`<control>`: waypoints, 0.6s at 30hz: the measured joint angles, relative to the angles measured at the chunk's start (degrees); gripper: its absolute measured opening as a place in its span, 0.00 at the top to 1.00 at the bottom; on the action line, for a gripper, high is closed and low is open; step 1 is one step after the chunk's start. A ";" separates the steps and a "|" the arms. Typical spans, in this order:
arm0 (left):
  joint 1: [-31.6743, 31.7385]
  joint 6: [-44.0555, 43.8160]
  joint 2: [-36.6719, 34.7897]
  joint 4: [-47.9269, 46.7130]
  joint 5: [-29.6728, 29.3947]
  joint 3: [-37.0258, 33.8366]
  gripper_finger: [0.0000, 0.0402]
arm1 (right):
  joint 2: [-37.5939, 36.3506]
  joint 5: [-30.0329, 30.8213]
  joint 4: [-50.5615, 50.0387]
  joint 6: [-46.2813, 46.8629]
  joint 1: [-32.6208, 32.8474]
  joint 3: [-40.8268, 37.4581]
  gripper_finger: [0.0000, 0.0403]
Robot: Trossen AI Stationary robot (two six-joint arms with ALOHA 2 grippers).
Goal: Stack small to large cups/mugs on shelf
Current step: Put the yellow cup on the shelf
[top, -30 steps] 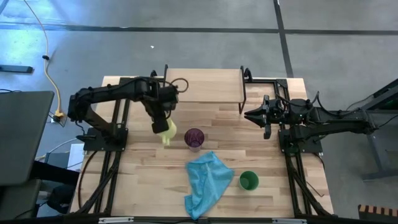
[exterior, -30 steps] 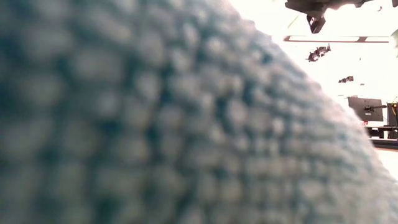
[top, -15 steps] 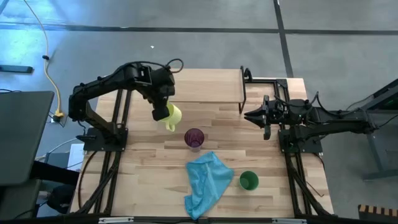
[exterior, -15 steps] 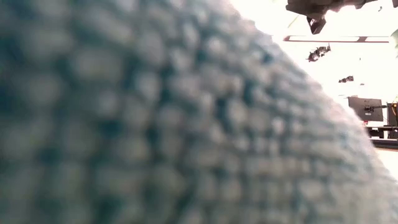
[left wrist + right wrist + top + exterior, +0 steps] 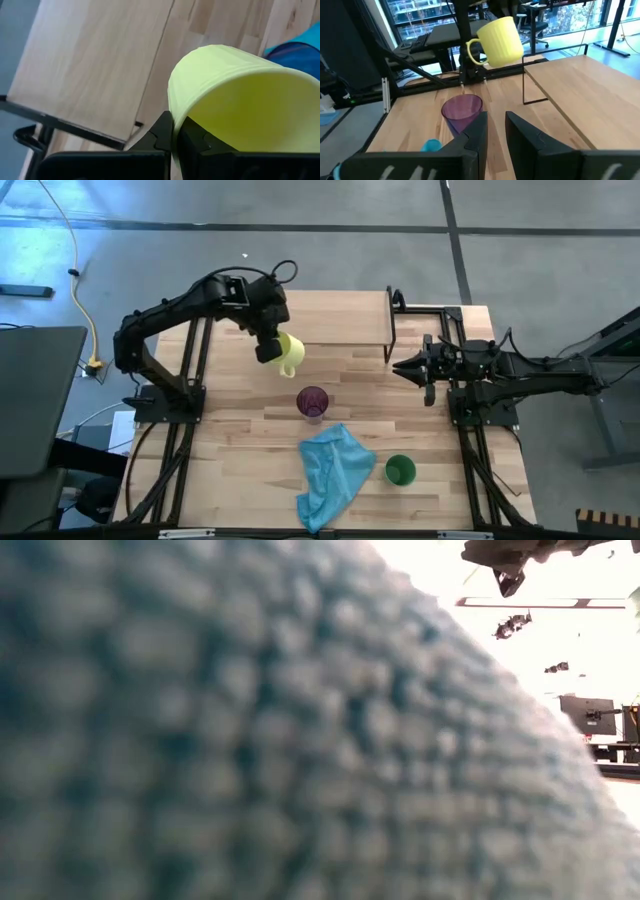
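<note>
One pale yellow-green mug (image 5: 287,351), handled, hangs tilted, rim pinched in left hand (image 5: 270,352).

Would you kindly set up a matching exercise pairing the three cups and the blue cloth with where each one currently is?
Things:
1. yellow-green mug
2. purple cup
3. green cup
4. blue cloth

Places:
A. standing on the table near the right arm's side, beside the cloth
B. lying crumpled on the table, filling the low view
C. held in the air by the left tool, near the shelf
D. standing at the middle of the table

Pairs: 1-C, 2-D, 3-A, 4-B
</note>
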 joint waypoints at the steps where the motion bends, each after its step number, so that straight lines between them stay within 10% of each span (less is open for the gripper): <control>1: 0.26 0.28 0.51 0.50 0.01 0.00 1.00 | 0.00 -0.06 0.00 -0.02 0.00 0.00 0.86; 18: 8.93 3.06 2.54 5.85 -0.02 -0.02 1.00 | 0.00 -3.83 -2.40 1.49 0.00 0.00 0.86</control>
